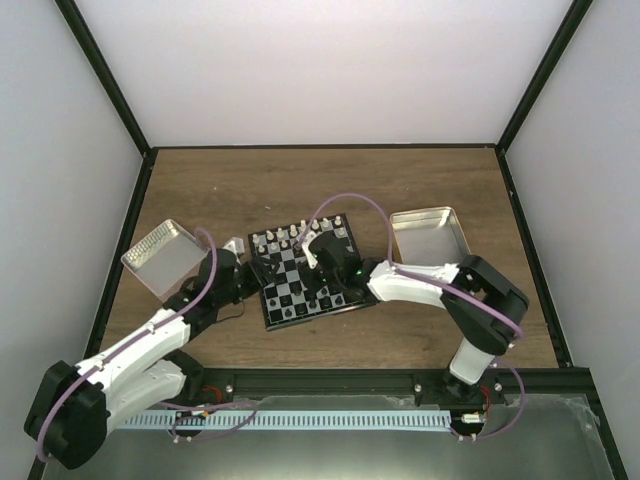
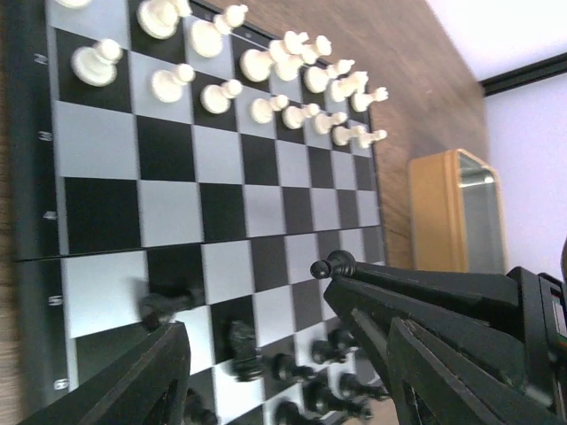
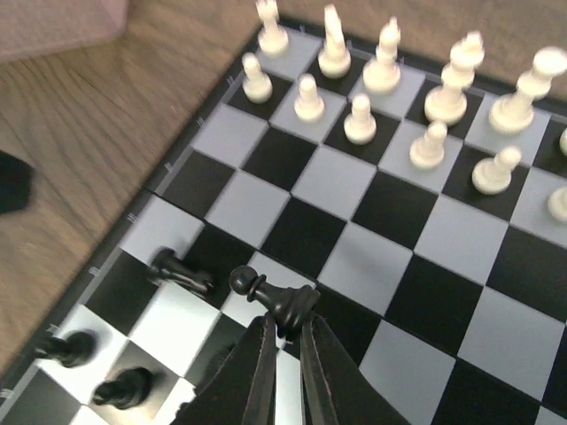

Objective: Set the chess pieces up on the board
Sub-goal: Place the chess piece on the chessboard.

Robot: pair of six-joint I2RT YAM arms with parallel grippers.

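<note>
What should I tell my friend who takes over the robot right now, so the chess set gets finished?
The left fingers are open and empty, well above the left edge of the board.
The right fingers are shut on a black pawn, tilted just above the board.
The white pieces stand in two rows on the far side.
Several black pieces stand on the near rows; a fallen pawn lies on its side.
Left to do: set down the held pawn, probably stand up the fallen one, then check the rest.
</note>
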